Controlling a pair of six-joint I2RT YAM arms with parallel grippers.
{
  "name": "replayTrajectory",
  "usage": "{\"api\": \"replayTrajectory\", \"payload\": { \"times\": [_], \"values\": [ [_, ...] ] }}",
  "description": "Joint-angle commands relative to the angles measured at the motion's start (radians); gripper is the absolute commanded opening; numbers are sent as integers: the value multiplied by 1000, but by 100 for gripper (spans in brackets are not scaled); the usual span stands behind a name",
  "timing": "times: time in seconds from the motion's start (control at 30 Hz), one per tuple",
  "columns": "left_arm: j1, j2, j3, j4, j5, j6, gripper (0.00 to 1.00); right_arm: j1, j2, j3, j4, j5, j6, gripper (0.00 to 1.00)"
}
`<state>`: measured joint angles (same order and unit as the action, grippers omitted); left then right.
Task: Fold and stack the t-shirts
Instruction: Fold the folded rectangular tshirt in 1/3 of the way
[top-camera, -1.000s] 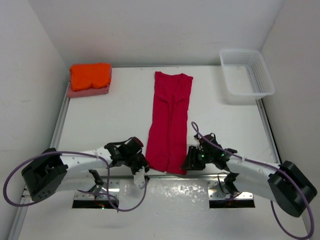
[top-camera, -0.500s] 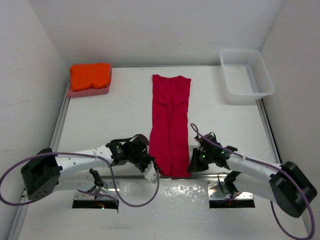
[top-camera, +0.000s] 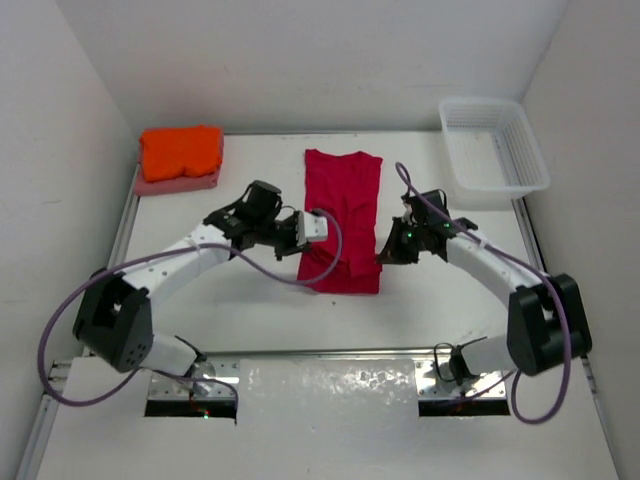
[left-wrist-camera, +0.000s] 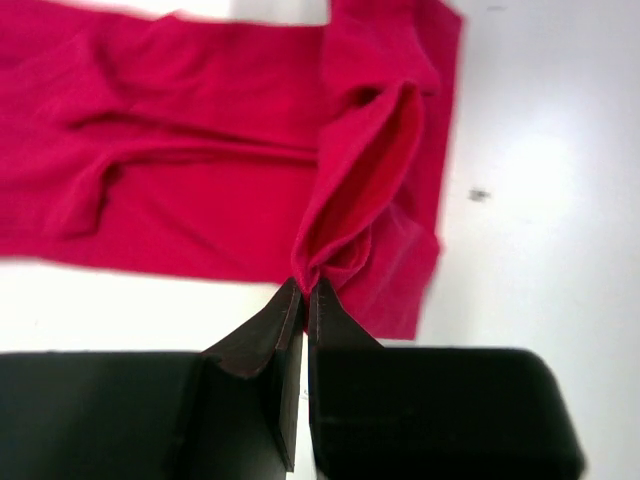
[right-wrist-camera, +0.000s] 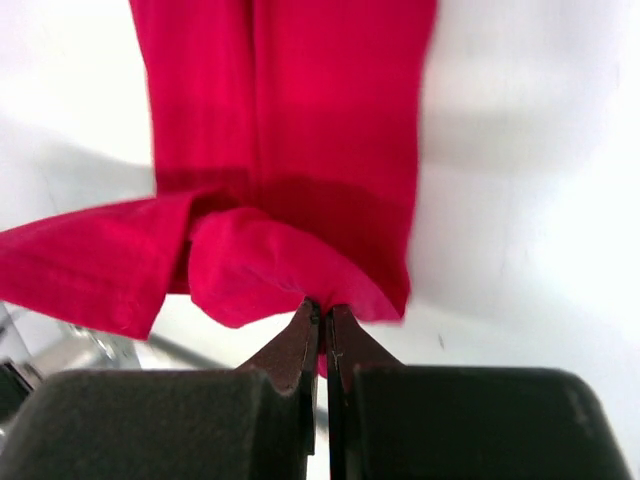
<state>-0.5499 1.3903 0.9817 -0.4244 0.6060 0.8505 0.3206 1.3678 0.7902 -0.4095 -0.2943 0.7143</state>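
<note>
White table (top-camera: 200, 290): L tool (left-wrist-camera: 305, 290) & R tool (right-wrist-camera: 322, 310) clamped on crimson t-shirt (top-camera: 343, 190) hem.

2 white arms (top-camera: 170, 265) w/ black joints, purple cables (top-camera: 42, 352).

Bare table (top-camera: 430, 300) lies open on either side of the crimson t-shirt (top-camera: 345, 190), crossed by the slanting left arm (top-camera: 175, 262) and right arm (top-camera: 485, 258). The orange t-shirt (top-camera: 180, 150) atop the pink t-shirt (top-camera: 180, 183) blocks the far-left corner, the white basket (top-camera: 490, 188) the far-right.
</note>
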Motion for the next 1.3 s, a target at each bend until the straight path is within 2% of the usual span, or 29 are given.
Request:
{"api": "replayTrajectory", "payload": {
  "times": [0.0,0.13,0.23,0.47,0.8,0.87,0.9,0.93,0.97,1.1,1.27],
  "values": [
    [83,90,106,58,19,-102,0,-31,111,118,75,-28,-17,0],
    [113,199,190,65,-29,-99,0,-78,206,199,138,-34,7,0],
    [156,283,256,46,-6,-110,0,-80,286,282,129,-45,1,0],
    [163,386,291,144,-40,-113,0,-112,372,322,140,-45,5,0],
    [174,509,350,159,-80,-116,1,-141,533,440,141,-55,-4,0],
    [179,535,360,156,-94,-117,7,-143,583,477,135,-63,0,9],
    [180,542,364,157,-97,-119,12,-144,599,489,133,-62,1,13],
    [183,550,365,161,-106,-125,23,-147,611,500,130,-59,2,21],
    [188,564,368,173,-123,-129,26,-152,622,520,124,-40,1,25],
    [205,602,412,211,-164,-200,40,-205,625,569,117,56,-24,27],
    [223,651,498,205,-244,-310,52,-236,567,658,57,158,-228,33]
  ]
}}
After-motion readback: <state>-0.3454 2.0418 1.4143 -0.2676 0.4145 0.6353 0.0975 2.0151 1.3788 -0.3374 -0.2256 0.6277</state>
